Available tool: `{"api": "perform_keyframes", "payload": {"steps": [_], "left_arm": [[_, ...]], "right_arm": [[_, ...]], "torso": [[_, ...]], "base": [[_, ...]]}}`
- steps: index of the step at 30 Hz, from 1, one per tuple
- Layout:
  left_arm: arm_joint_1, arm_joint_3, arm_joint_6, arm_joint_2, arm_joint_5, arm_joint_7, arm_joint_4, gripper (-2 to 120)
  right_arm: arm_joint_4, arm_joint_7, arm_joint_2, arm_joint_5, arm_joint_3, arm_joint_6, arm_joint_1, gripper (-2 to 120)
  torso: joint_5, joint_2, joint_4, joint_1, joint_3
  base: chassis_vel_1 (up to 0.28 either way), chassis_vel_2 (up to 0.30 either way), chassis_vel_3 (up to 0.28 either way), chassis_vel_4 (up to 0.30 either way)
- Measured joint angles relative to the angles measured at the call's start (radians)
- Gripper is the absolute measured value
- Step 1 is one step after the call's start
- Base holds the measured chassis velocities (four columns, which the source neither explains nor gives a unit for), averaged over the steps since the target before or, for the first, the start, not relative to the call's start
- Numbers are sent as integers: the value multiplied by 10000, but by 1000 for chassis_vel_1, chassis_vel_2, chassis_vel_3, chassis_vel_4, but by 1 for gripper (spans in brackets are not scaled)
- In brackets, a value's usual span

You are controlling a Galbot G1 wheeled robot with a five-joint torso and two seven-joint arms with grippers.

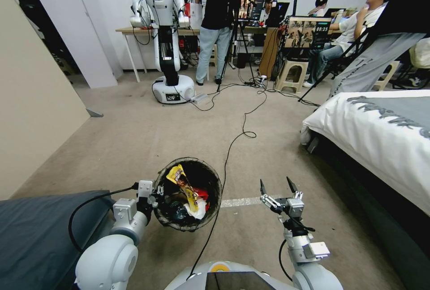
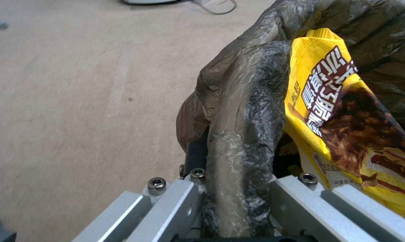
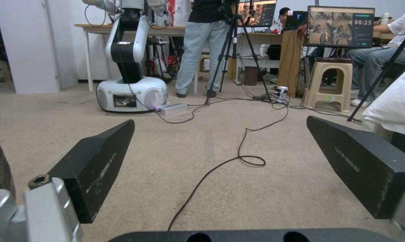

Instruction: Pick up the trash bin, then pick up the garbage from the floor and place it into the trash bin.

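- Two arms reach forward from the robot's shoulders, low over the carpet (image 1: 134, 138).
- The left arm is bent at the elbow with the wrist turned inward; the left gripper (image 1: 154, 191) meets the near-left rim of the trash bin (image 1: 210, 178), jaws pinching the bag-covered rim (image 2: 238, 161) between them.
- The bin hangs tilted from that grip, mouth toward the head camera, over the carpet directly ahead of the robot.
- Garbage lies inside the bin: a yellow snack wrapper (image 1: 182, 182) leaning against the inner wall beside the clamped rim, a red item (image 1: 201, 193) and a white wad (image 1: 197, 211) below it.
- The right arm extends straight ahead, level with the bin; the right gripper (image 1: 278, 188) points forward, its black fingers (image 3: 99, 161) spread wide with nothing between them.
- A black cable (image 1: 233, 147) runs across the carpet between bin and right gripper.
- A bed (image 1: 380, 133) stands to the right.
- Farthest off, a second white robot (image 1: 165, 35) stands before a table.
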Motion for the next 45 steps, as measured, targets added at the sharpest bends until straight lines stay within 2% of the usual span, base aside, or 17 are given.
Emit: {"api": "perform_keyframes", "payload": {"steps": [1,2,3,6,7,9,12,25,45], "left_arm": [[0,-4,40,-7,-186,-238,51,1],[-10,-10,104,-23,-604,-729,146,1],[-10,-10,104,-23,-604,-729,146,1],[-110,-26,149,-74,-2011,-2300,387,1],[-110,-26,149,-74,-2011,-2300,387,1],[-174,-59,150,-78,-2498,-2788,521,1],[-229,-308,151,-113,-2700,-3095,832,1],[-134,-751,162,-256,-2773,-3704,1578,1],[-319,-1086,178,-234,-2664,-3653,2573,1]], "right_arm": [[-9,0,3,1,-3,-1,5,100],[-33,0,7,3,-9,-2,16,100],[-33,0,7,3,-9,-2,16,100],[-78,1,25,3,-16,-1,25,100],[-78,1,25,3,-16,-1,25,100],[-96,2,27,3,-17,3,31,100],[-111,2,29,3,-30,7,68,100],[-153,2,-13,58,-22,-32,277,100],[-206,-6,-3,23,-74,83,185,100]], "torso": [[-1,0,0,0,1],[0,0,0,0,0],[0,0,0,0,0],[0,0,0,0,0],[0,0,0,0,0],[-1,0,-1,0,0],[-1,0,0,0,0],[0,0,0,-1,0],[1,0,0,0,0]], "base": [[0,0,0,0],[0,0,0,0],[0,0,0,0],[0,0,0,0],[0,0,0,0],[0,0,0,0],[0,0,0,0],[0,0,0,0],[0,0,0,0]]}}
